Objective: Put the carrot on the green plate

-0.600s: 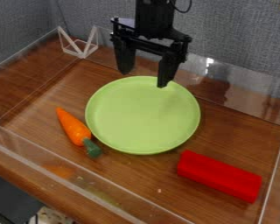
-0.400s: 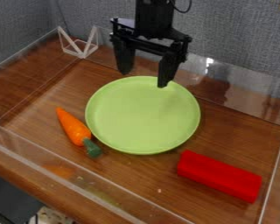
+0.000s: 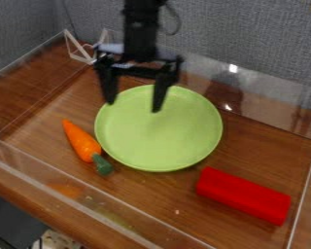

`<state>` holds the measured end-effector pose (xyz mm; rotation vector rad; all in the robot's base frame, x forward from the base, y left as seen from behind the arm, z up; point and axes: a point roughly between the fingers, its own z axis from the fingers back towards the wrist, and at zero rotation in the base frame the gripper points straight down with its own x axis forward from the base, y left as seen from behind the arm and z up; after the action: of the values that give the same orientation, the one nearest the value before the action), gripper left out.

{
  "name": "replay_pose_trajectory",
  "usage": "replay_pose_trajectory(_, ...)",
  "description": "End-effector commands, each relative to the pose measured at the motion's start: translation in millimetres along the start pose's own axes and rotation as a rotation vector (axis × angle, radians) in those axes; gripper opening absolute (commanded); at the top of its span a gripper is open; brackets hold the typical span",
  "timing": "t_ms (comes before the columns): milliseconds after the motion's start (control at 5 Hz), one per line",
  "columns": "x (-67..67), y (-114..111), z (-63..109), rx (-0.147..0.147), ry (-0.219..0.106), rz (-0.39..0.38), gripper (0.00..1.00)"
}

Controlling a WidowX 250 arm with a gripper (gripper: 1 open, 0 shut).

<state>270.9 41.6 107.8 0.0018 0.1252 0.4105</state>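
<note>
Your camera showed a glossy, dark brown wooden counter (image 3: 268, 146) ringed by clear plastic walls. On it lay the small orange tapered toy carrot (image 3: 82, 142), smooth, with a dark green stub end, just beside the left rim of the large round lime-green flat plate (image 3: 171, 136). A glossy red rectangular block (image 3: 244, 195) sat apart. Your black two-fingered tool (image 3: 135, 94) hung wide open and empty above the plate's far left edge.
</note>
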Motion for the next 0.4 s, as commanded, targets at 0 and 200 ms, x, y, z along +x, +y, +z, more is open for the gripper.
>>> replay_pose_trajectory(0,-3.5,25.8,9.1,-0.065,-0.095,0.185,1.0)
replay_pose_trajectory(200,-2.6,45.9,1.8,-0.107,-0.119,0.359,1.0)
